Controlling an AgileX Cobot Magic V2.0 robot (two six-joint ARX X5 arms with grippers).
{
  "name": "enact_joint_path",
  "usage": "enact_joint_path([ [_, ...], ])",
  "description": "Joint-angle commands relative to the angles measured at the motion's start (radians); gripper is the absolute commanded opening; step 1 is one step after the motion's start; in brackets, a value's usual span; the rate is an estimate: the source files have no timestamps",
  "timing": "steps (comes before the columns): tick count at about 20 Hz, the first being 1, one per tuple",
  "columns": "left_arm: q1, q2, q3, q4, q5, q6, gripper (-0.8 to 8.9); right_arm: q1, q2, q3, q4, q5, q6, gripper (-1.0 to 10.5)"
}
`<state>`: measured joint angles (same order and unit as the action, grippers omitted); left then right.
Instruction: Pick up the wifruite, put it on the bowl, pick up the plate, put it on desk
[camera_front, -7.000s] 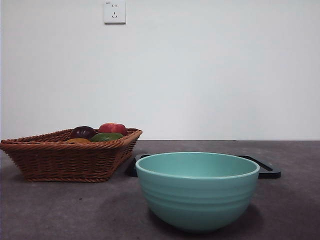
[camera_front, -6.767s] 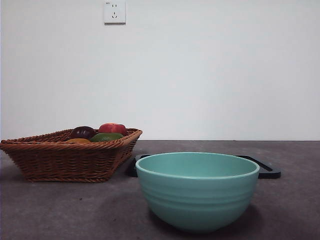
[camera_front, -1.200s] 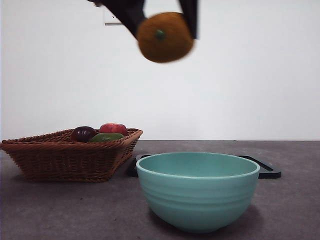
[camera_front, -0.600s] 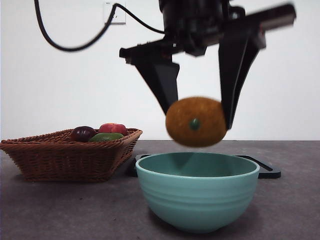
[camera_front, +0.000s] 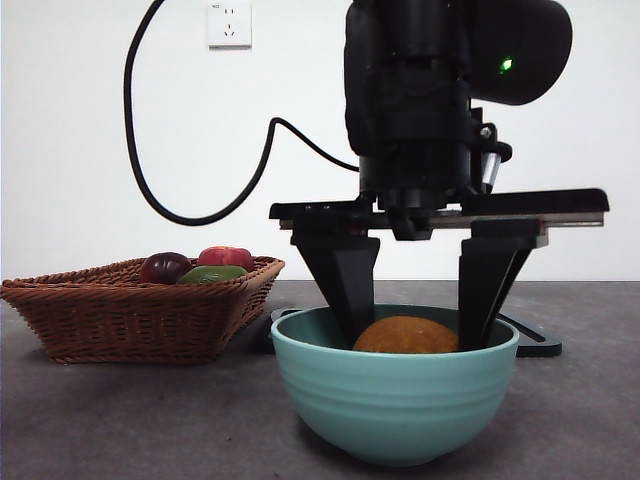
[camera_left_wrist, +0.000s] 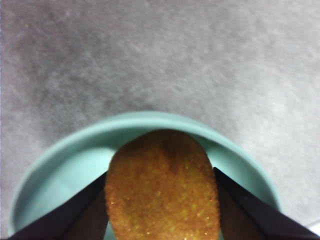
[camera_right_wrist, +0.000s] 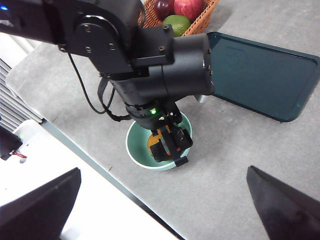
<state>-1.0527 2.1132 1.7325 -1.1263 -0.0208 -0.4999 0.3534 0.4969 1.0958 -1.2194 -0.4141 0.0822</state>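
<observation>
while the left gripper (camera_front: 410, 325) reaches down into the bowl (camera_front: 394, 400) from above, its two black jaws stand on either side of the wifruite (camera_front: 405, 336), pressed against the fruit's flanks in the left wrist view, so the grip is closed on it. the wifruite (camera_left_wrist: 162, 192) sits low inside the bowl (camera_left_wrist: 60, 165), only its rounded orange-brown top showing over the mint-green rim in the front view (whether it already rests on the bowl's floor cannot be told). the bowl stands on the desk (camera_front: 120, 420), near the front edge. behind it and just beside it lies a dark flat tray (camera_right_wrist: 260, 75), its edge showing past the bowl on both sides in the front view. off to one side, well apart from the bowl, a brown wicker basket (camera_front: 135, 315) holds a red apple (camera_front: 226, 256), a green fruit (camera_front: 213, 273) and a dark purple fruit (camera_front: 165, 266). a black cable (camera_front: 165, 170) loops from the arm across the white wall, where a socket (camera_front: 229, 23) is mounted. the right gripper (camera_right_wrist: 162, 210) waits high above the table with its jaws spread wide and nothing between them.
</observation>
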Motion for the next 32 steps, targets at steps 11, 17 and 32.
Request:
enact_joint_path([
  [11,0.002,0.063,0.025,-0.026,-0.003,0.055,2.20,0.006,0.002,0.019,0.007,0.003,-0.012,6.1],
  [17,0.002,0.013,0.031,-0.028,-0.007,0.066,4.45,0.006,0.002,0.019,0.006,0.003,-0.011,6.1],
  [32,-0.003,-0.487,0.034,-0.113,-0.066,0.177,6.02,0.006,0.002,0.019,0.014,0.007,-0.014,6.1],
])
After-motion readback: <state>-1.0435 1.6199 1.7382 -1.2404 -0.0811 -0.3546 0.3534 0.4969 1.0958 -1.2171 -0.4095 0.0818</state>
